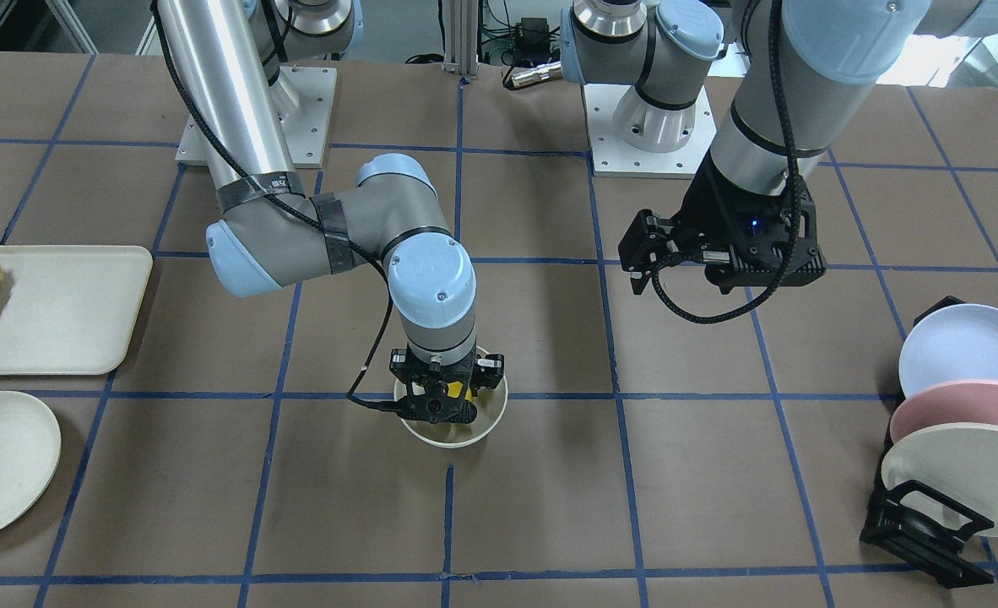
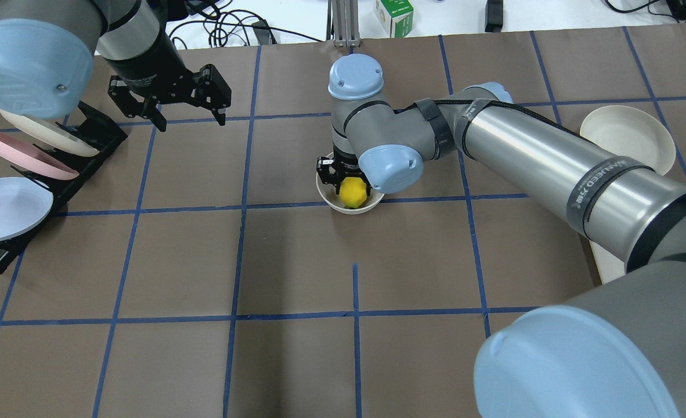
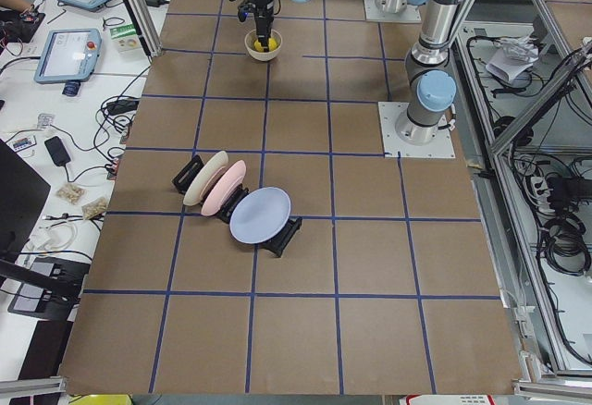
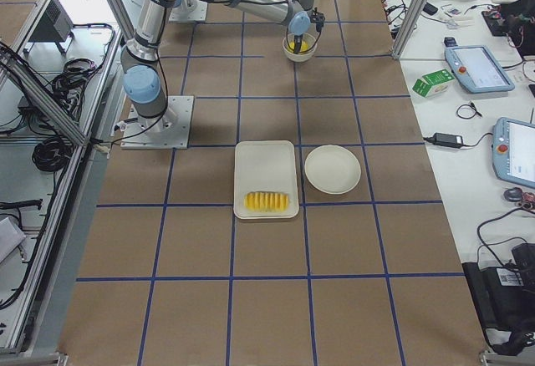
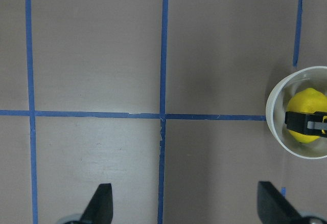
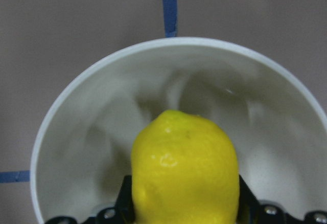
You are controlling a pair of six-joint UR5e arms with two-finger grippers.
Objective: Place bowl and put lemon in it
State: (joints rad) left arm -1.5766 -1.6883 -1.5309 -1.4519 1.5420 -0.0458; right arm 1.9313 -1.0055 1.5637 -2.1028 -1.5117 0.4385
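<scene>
Glossy cream round bowl (image 2: 349,210) mid-frame; smooth yellow oval lemon (image 2: 353,194) inside. Right gripper (image 2: 350,184) vertical, apparently pinching lemon. Left gripper (image 2: 191,119) spread, upper left.

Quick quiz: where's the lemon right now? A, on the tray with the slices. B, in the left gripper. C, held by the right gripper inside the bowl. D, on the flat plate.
C: the right gripper clasps the lemon low inside the bowl.
</scene>
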